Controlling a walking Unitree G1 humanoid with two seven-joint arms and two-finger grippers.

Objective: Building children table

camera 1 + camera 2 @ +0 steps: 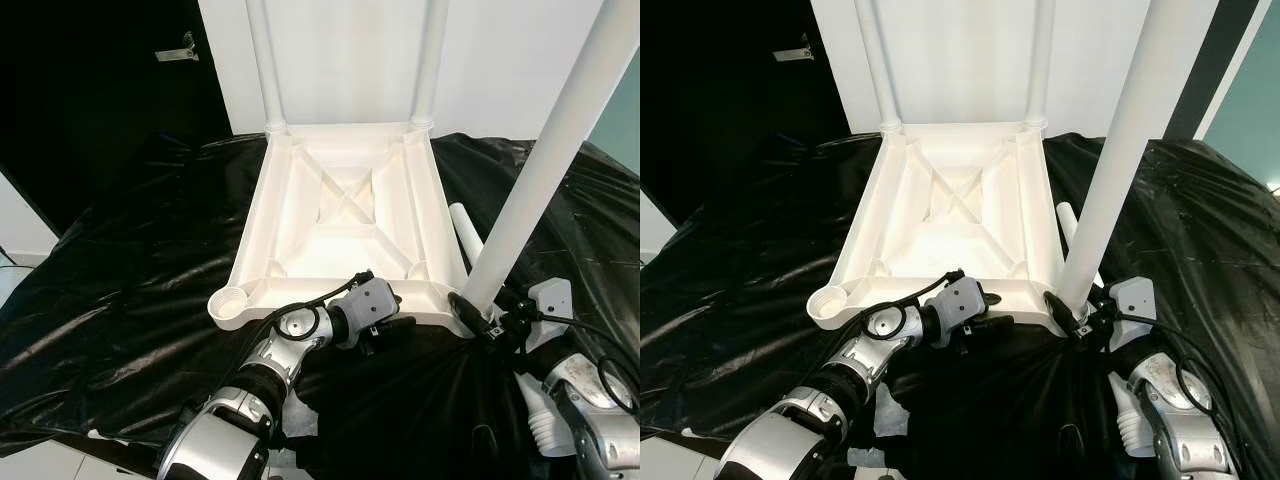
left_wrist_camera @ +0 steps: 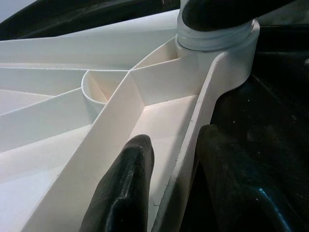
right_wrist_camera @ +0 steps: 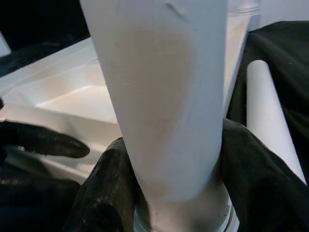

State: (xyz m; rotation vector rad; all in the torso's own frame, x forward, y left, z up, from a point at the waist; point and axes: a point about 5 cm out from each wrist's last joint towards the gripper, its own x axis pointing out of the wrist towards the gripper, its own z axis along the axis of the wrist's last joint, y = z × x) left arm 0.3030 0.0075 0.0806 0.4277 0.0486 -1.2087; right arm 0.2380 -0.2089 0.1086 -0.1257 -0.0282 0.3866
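Observation:
The white plastic table (image 1: 345, 235) lies upside down on a black sheet. Two legs (image 1: 262, 60) stand in its far corners. A third leg (image 1: 545, 150) stands tilted in the near right socket, and my right gripper (image 1: 478, 318) is shut on it close to its base (image 3: 164, 96). My left gripper (image 1: 385, 330) is shut on the table's near rim (image 2: 193, 125), one finger (image 2: 123, 193) inside the wall and one outside. The near left socket (image 1: 230, 300) holds nothing. A loose leg (image 1: 466, 228) lies beside the table's right edge.
The black plastic sheet (image 1: 130, 260) covers the whole work surface and hangs over its near edge. A dark door with a handle (image 1: 178, 50) is at the back left. A white wall (image 1: 350, 50) stands behind the table.

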